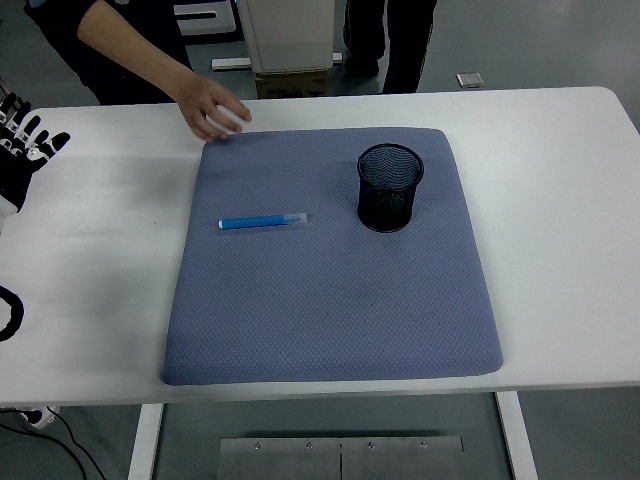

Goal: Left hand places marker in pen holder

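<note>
Marker (263, 221) is lying flat on the blue-grey mat (330, 330), left of the mat's middle, with its long axis running nearly side to side across the view: blue end pointing left toward the robot's left hand, pale end pointing right toward the holder.

Going from the left edge: the left hand (22, 150) is hovering over the bare tabletop (90, 300), well apart from the mat, its fingers (40, 135) spread and released, grasping nothing. From those fingers the marker is sitting to the right and a little nearer the tabletop's near edge, so the reach would be going in along the marker's length (a grasp across the barrel would likely need the wrist turned so the fingers are closing over the narrow dimension).

Farther back and slightly left of the marker, a person's hand (212, 108) is resting at the mat's far left corner, apart from the marker.

Right again, the black mesh pen holder (390, 187) is standing upright on the mat, beyond the marker's pale end and slightly farther from the near edge, its mouth open upward.

No right hand is showing; the left is plainly the nearer one.
</note>
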Robot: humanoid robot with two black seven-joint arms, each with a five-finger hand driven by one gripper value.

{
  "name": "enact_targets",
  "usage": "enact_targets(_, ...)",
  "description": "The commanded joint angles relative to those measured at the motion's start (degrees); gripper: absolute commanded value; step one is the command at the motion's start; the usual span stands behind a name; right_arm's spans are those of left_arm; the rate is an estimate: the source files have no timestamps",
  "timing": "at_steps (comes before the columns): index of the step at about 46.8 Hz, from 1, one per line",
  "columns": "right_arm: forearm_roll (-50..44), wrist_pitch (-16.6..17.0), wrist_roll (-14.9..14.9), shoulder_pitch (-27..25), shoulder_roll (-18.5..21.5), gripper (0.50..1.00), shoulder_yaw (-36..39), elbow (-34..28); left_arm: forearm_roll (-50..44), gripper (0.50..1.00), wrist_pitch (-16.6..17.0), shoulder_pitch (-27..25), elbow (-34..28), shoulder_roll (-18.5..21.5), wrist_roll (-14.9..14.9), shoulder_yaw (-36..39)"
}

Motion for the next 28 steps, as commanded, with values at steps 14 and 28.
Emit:
enact_targets(14, 0.0, 0.0, 0.0, 0.0, 0.0, 1.000, 0.0, 0.0, 0.2, 1.000, 0.2, 1.0, 0.1, -0.2, 0.0, 0.0)
enact_targets(28, 0.0, 0.0, 0.0, 0.0, 0.0, 1.000, 0.0, 0.0, 0.2, 1.000, -0.3, 0.3, 0.2, 0.8, 0.0, 0.0)
